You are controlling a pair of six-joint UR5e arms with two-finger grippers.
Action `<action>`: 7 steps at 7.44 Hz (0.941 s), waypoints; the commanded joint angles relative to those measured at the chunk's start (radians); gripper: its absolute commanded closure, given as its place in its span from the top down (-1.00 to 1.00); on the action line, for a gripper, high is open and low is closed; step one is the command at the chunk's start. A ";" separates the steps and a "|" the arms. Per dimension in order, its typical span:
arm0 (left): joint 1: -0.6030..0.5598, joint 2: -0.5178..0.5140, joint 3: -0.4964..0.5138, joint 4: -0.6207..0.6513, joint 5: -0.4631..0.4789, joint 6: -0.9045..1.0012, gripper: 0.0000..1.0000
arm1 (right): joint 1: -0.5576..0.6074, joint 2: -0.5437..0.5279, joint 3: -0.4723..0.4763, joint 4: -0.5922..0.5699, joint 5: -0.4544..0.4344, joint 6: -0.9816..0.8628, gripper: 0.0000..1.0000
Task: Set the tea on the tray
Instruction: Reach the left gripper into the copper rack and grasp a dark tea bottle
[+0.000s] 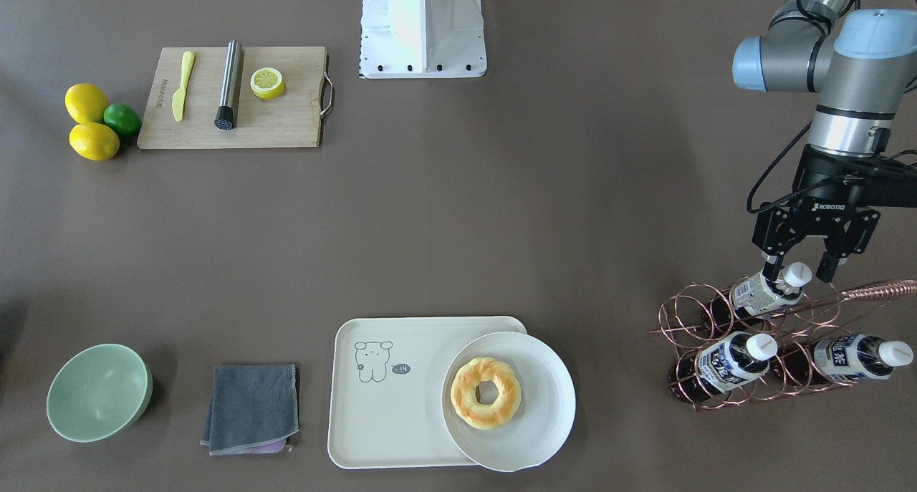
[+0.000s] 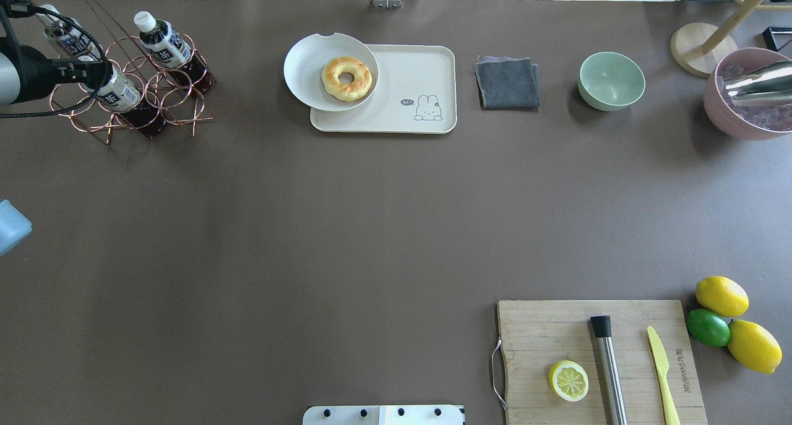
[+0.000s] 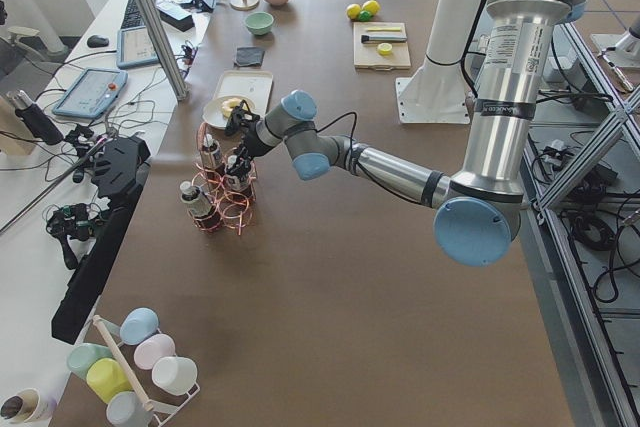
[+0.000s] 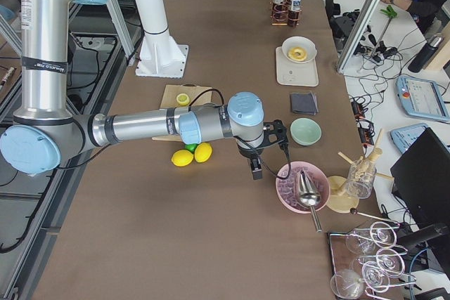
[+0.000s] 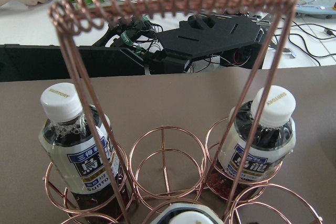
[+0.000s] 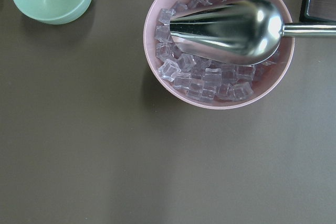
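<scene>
At the right edge of the front-facing view, the left gripper's (image 1: pixel 797 268) two black fingers (image 1: pixel 771 266) point down and stand spread wide, one on each side of the white cap of the tea (image 1: pixel 752 293). The left-hand finger overlaps the bottle's neck, but whether it presses on it cannot be told, and nothing is clamped. This bottle leans in the upper ring of a copper wire rack (image 1: pixel 885 288), with its cap showing at the bottom edge of the left wrist view. Two like bottles (image 1: pixel 731 359) (image 1: pixel 856 354) sit in the rings below it in the frame.

Well apart from the rack, at bottom centre of that view, lies the cream tray (image 1: pixel 401 420). A white plate (image 1: pixel 555 406) overlaps the tray's right end, and a doughnut (image 1: pixel 486 393) rests on the plate.

Left of the tray lie a folded grey cloth (image 1: pixel 251 407) and a green bowl (image 1: pixel 99 392).

Near the middle of the right-side view, the right gripper (image 4: pixel 256 168) hangs just beside a pink bowl of ice (image 6: pixel 147 40) with a metal scoop (image 6: pixel 226 27) in it. Its fingers are fully parted.
</scene>
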 commanded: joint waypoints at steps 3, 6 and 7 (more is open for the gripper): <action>-0.009 -0.001 -0.015 -0.001 -0.011 -0.002 -1.00 | 0.000 0.000 0.000 0.000 0.000 -0.001 1.00; -0.090 -0.024 -0.039 0.017 -0.087 0.000 -1.00 | 0.000 0.000 0.000 0.000 0.000 -0.001 1.00; -0.148 -0.042 -0.071 0.075 -0.142 0.044 -1.00 | 0.000 0.000 0.000 0.000 0.000 -0.001 1.00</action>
